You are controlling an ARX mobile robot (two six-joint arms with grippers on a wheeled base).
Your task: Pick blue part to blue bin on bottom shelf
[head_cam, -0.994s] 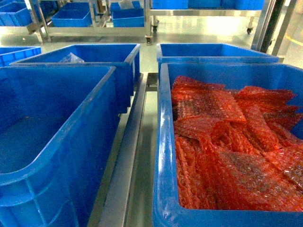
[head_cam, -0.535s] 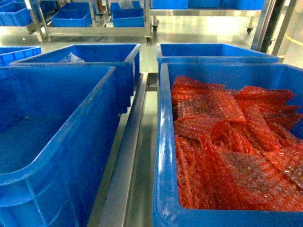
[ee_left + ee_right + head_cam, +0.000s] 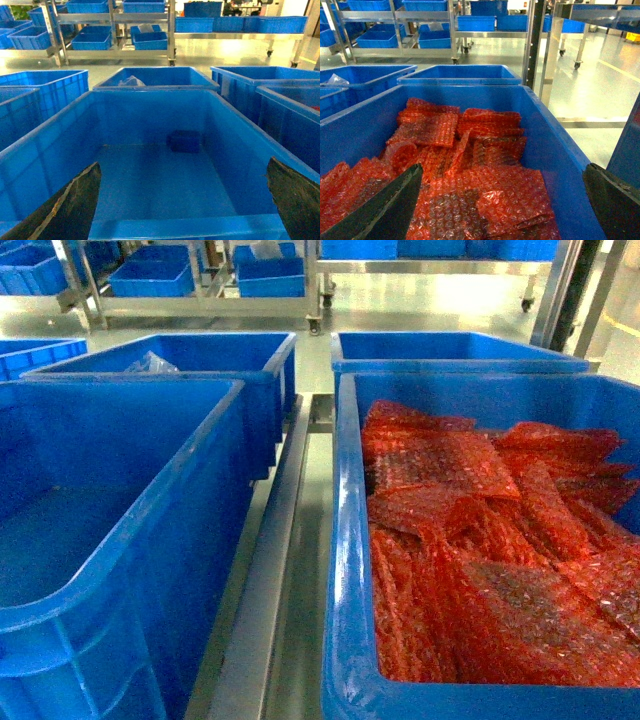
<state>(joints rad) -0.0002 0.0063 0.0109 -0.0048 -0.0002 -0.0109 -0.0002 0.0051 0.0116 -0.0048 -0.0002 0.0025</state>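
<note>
A small dark blue part (image 3: 185,141) lies on the floor of a large blue bin (image 3: 60,145), near its far wall. My left gripper (image 3: 183,162) hovers over this bin's near rim, open and empty, with the part ahead of it and apart from both fingers. My right gripper (image 3: 503,166) is open too, above a blue bin (image 3: 555,145) filled with red bubble-wrap bags (image 3: 470,170), holding nothing. Far back, a stainless rack carries blue bins (image 3: 150,40) on its bottom shelf (image 3: 115,53). Neither gripper shows in the head view.
In the head view the left bin (image 3: 150,540) and the bubble-wrap bin (image 3: 345,540) flank a steel rail (image 3: 270,570). Two more blue bins (image 3: 200,355) (image 3: 450,345) stand behind them, one holding a clear bag (image 3: 150,364). A steel post (image 3: 537,45) rises at the right.
</note>
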